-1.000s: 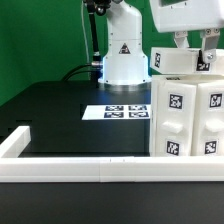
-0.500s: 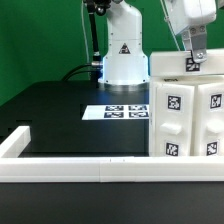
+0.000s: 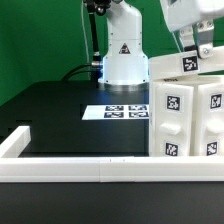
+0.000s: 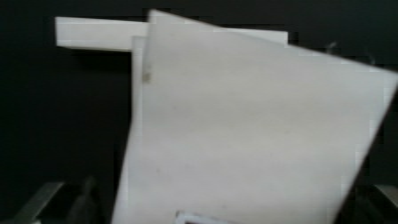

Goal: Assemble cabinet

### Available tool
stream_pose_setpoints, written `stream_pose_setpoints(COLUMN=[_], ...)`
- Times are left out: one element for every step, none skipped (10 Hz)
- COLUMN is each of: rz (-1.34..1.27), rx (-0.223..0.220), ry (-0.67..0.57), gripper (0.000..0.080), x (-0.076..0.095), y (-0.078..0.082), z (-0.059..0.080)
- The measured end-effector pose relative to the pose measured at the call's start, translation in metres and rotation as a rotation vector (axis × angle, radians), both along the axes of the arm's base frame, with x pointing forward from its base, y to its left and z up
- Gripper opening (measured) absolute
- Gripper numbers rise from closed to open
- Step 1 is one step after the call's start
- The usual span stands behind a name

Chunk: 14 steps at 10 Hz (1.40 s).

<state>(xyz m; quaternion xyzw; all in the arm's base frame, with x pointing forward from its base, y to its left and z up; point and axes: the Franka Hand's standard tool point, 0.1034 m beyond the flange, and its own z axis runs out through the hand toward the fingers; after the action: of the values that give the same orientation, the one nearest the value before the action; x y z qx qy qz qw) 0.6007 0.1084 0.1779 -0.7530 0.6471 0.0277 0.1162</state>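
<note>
In the exterior view, one cabinet (image 3: 190,115) is seen upright at the worktop's (image 3: 60,115) near corner on the exterior view's right, behind the border rail (image 3: 80,168). One pincer (image 3: 197,50) is held directly above it, and one marker board (image 3: 115,111) is laid mid-worktop. In the wrist view, the cabinet's white face is framed between fingers (image 4: 54,200) that are spread wide, with nothing gripped.

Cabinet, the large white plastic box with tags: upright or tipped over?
Upright: the large white tagged plastic cabinet shows vertical edges; its base hides behind the long white rail.
</note>
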Motion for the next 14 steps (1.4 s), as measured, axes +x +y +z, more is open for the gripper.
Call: stream_pose_setpoints(rz=[0.078, 0.146, 0.197, 0.277, 0.367, 0.535, 0.653, 0.766, 0.896, 0.953, 1.016, 1.099, 1.167, 1.345], rx=[-0.007, -0.015, -0.021, -0.030, -0.042, -0.054, -0.052, -0.059, -0.088, -0.091, -0.096, -0.101, -0.106, -0.125], ry=[-0.016, -0.028, -0.038, -0.056, -0.064, -0.061, -0.070, -0.079, -0.092, -0.105, -0.118, -0.135, -0.148, -0.147], gripper=[0.0649, 0.0649, 0.0649, 0.0649, 0.0649, 0.0649, 0.0649, 0.0649, 0.0649, 0.0649, 0.0649, 0.0649, 0.0649, 0.0649], x=[0.001, 0.000, 0.000, 0.000, -0.001, -0.003, 0.000, 0.001, 0.000, 0.000, 0.000, 0.000, 0.000, -0.002], y=[0.001, 0.001, 0.001, 0.001, 0.001, 0.001, 0.002, 0.003, 0.003, 0.002, 0.001, 0.001, 0.001, 0.000], z=[0.003, 0.000, 0.000, 0.000, 0.000, 0.004, 0.013, 0.017, 0.017, 0.017, 0.016, 0.016, 0.015, 0.014])
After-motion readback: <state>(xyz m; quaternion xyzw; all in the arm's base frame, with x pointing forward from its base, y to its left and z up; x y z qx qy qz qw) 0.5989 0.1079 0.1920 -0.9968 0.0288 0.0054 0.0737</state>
